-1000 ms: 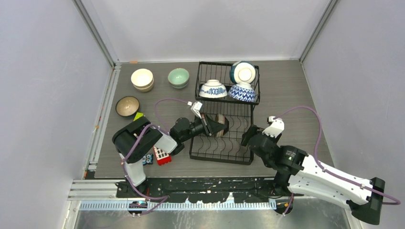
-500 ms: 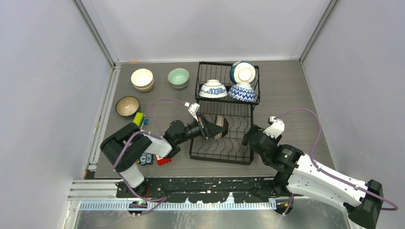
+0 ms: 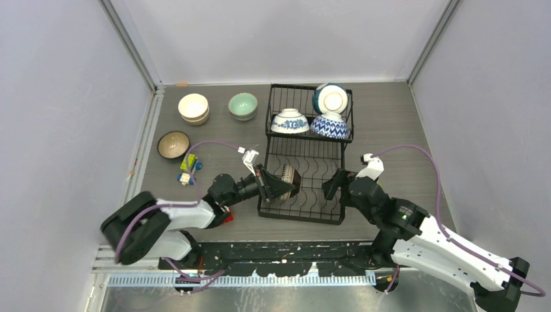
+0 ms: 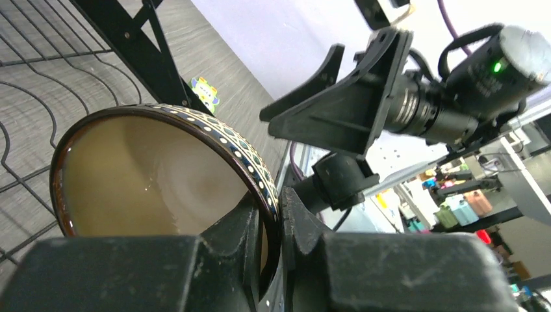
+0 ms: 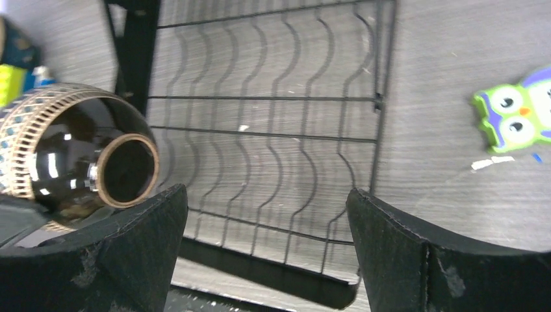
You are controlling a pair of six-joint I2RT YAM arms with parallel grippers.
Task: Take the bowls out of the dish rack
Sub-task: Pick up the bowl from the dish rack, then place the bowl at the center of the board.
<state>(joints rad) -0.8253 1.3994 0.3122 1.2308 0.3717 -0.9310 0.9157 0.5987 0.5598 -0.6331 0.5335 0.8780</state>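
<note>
The left gripper [image 4: 271, 218] pinched the rim of the dark bowl [image 4: 149, 179]. The glazed ceramic looked rigid, slippery and breakable. The right gripper [image 5: 265, 208] stood wide and empty.

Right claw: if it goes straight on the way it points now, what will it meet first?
Probably the wire floor of the dish rack; the dark patterned bowl lies beside that line, though depth is unclear.

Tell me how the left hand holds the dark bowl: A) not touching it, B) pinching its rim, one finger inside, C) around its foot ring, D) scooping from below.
B: the left wrist view shows the left hand shut on the bowl, its rim pinched from inside and outside.
</note>
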